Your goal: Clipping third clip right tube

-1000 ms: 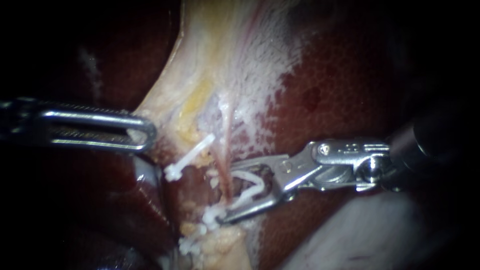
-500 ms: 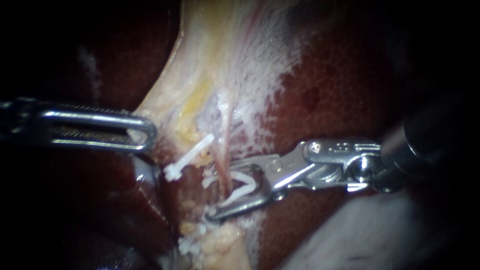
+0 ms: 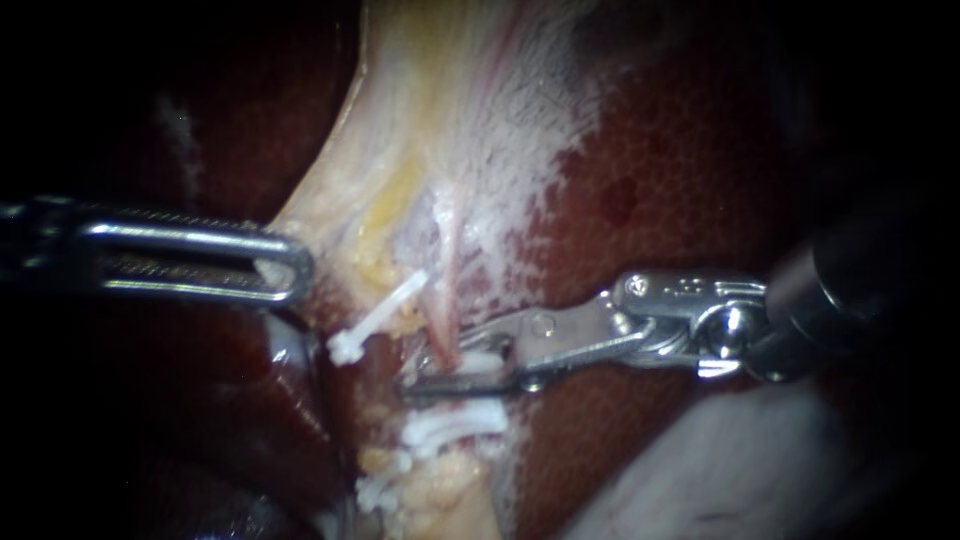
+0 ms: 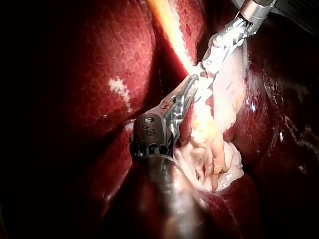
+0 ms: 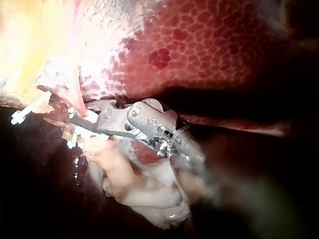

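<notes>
**Endoscope**
- Instr count: 2. The left instrument [image 3: 290, 265] and right instrument [image 3: 415, 383] are well apart.
- Clip count: 4, all white. The slanted clip [image 3: 378, 315] is beside the right tube. The third clip [image 3: 485, 360] is betw the right jaws. The lower clip [image 3: 455, 425] is just below them. The lowest clip [image 3: 380, 490] is by fatty bits.
- Right tube [image 3: 445, 305]: thin and pink, runs down the pale tissue [image 3: 400, 150] into the right jaws.
- Right jaws: pressed nearly flat on the third clip, across the tube.
- Left jaws: closed on the pale tissue edge.
- Room: bare liver [image 3: 650, 180] next to the right shaft. The slanted clip is near the upper jaw, not touching.

**Left wrist**
- Left instrument [image 4: 193, 79]: jaws closed on pale tissue, liver either side.
- Right instrument [image 4: 205, 63]: just ahead of the left tips.

**Right wrist**
- Right instrument [image 5: 75, 118]: jaws together at the tube.
- Slanted clip [image 5: 27, 113]: beyond the tips, apart.
</notes>
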